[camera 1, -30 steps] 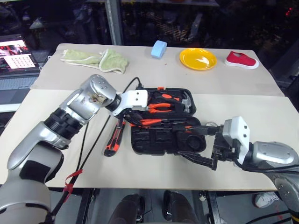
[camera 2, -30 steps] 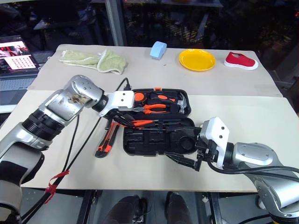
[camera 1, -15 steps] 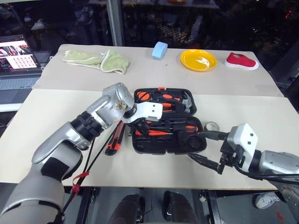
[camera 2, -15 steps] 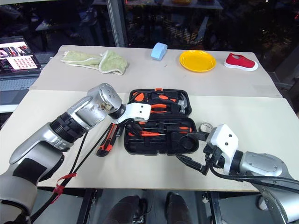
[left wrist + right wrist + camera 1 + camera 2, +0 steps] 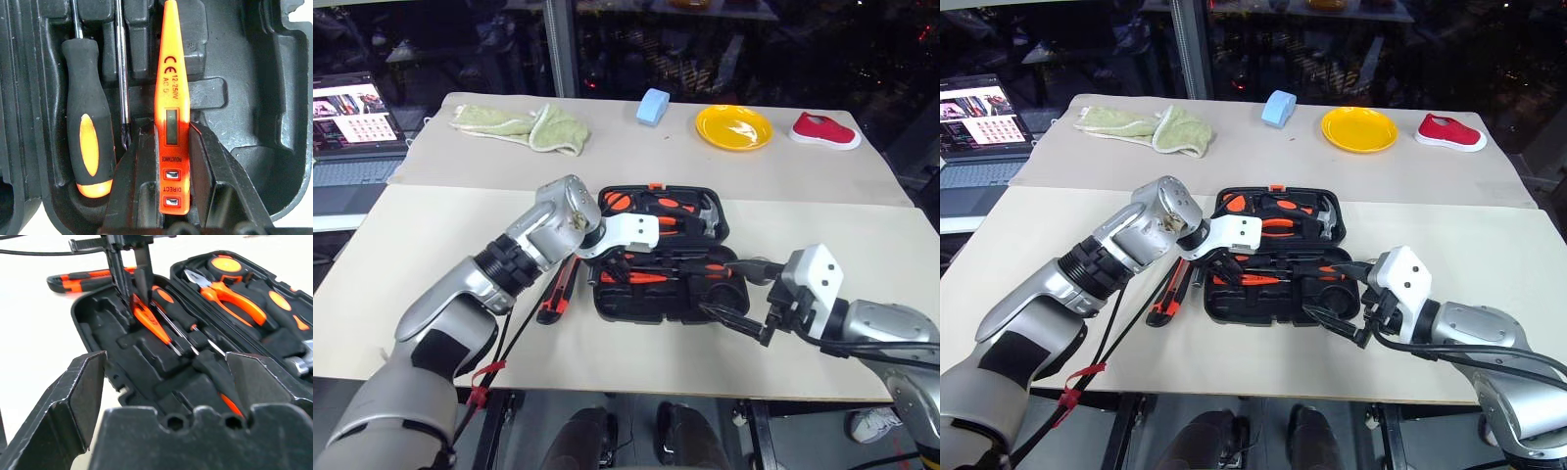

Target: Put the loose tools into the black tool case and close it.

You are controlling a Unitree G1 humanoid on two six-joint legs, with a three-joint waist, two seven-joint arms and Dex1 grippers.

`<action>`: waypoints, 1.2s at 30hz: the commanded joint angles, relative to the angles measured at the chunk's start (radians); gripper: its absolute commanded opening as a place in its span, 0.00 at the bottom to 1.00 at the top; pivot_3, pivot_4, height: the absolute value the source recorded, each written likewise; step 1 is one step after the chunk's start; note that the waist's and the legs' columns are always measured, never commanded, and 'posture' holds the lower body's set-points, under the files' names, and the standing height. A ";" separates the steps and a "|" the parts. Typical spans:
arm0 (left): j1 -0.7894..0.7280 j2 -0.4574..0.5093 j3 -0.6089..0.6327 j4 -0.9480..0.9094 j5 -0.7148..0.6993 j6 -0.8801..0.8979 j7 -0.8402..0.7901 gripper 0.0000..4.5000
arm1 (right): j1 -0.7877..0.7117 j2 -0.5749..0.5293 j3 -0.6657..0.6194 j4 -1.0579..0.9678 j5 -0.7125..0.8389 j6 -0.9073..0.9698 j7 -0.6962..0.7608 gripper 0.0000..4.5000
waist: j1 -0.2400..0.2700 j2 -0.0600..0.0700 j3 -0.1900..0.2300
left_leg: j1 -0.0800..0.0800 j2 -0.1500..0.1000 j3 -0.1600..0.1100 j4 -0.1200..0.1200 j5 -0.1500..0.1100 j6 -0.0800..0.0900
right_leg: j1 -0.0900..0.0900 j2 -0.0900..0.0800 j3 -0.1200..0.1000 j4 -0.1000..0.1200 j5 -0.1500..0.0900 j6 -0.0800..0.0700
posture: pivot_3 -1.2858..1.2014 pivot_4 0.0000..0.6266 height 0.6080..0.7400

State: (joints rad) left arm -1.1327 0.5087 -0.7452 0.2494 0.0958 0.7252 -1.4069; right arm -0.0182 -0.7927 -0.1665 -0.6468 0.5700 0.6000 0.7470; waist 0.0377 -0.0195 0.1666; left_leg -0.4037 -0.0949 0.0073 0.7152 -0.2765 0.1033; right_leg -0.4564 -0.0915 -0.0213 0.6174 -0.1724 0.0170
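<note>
The black tool case (image 5: pixel 646 311) lies open in the middle of the table. My left gripper (image 5: pixel 612 262) points down into its front half, shut on the small orange tester pen (image 5: pixel 168 122), which rests over a recess. Beside the pen a black-and-orange screwdriver (image 5: pixel 90 147) lies in the case, and a second screwdriver (image 5: pixel 220 382) sits further along. The orange-black utility knife (image 5: pixel 555 294) lies on the table just left of the case. My right gripper (image 5: pixel 734 294) hovers wide open at the case's right front corner, holding nothing.
Orange pliers (image 5: pixel 227 293), a tape measure (image 5: pixel 225 264) and a hammer (image 5: pixel 705 211) fill the case's rear half. At the table's far side lie a green cloth (image 5: pixel 524 125), a blue block (image 5: pixel 653 103), a yellow plate (image 5: pixel 733 127) and a red shoe (image 5: pixel 824 130). A laptop (image 5: pixel 352 108) stands far left.
My left gripper has carried the tester pen from the case's left edge rightwards and down into the front half. The right gripper stays open near the right front corner.
</note>
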 commanded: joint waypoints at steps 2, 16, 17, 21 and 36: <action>0.000 -0.007 0.003 0.012 0.043 -0.003 0.029 0.09 | -0.028 0.013 -0.001 -0.009 0.004 -0.022 -0.002 1.00 | 0.000 0.000 0.000 | 0.000 0.000 0.000 0.000 0.000 0.000 | 0.000 0.000 0.000 0.001 0.000 0.000 | 0.52 0.24 0.94; -0.016 0.006 0.130 -0.052 -0.067 0.053 -0.057 0.62 | -0.018 0.049 0.000 -0.019 0.010 -0.015 -0.016 1.00 | 0.000 0.000 -0.001 | -0.001 0.000 0.001 0.006 -0.001 0.001 | -0.002 0.000 0.001 0.007 0.000 0.000 | 0.52 0.24 0.94; -0.018 0.021 0.155 -0.072 -0.093 0.076 -0.073 0.70 | -0.015 0.049 0.000 -0.021 0.009 -0.014 -0.017 1.00 | -0.001 0.000 -0.001 | -0.001 0.000 0.001 0.006 -0.001 0.001 | -0.002 0.000 0.001 0.007 0.000 0.000 | 0.52 0.24 0.94; 0.005 0.077 0.259 -0.111 -0.160 0.069 -0.074 0.85 | -0.001 0.046 -0.010 -0.023 0.014 -0.010 -0.016 1.00 | -0.007 0.001 -0.001 | -0.001 0.000 0.001 0.005 -0.001 0.001 | -0.003 0.001 0.002 0.007 0.000 0.000 | 0.52 0.24 0.94; 0.266 -0.088 0.478 0.040 -0.282 -0.226 0.121 0.10 | 0.013 0.033 -0.039 -0.027 0.022 0.003 -0.020 1.00 | -0.001 0.001 -0.001 | 0.001 0.000 0.001 0.005 -0.001 0.000 | -0.001 0.000 0.002 0.007 0.000 0.000 | 0.52 0.24 0.94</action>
State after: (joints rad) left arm -0.8652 0.4237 -0.3041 0.2935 -0.1683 0.5416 -1.3029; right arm -0.0029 -0.7484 -0.1706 -0.6391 0.5745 0.6011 0.7353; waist 0.0364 -0.0188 0.1659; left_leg -0.4028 -0.0951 0.0086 0.7205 -0.2772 0.1036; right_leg -0.4576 -0.0914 -0.0188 0.6242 -0.1725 0.0167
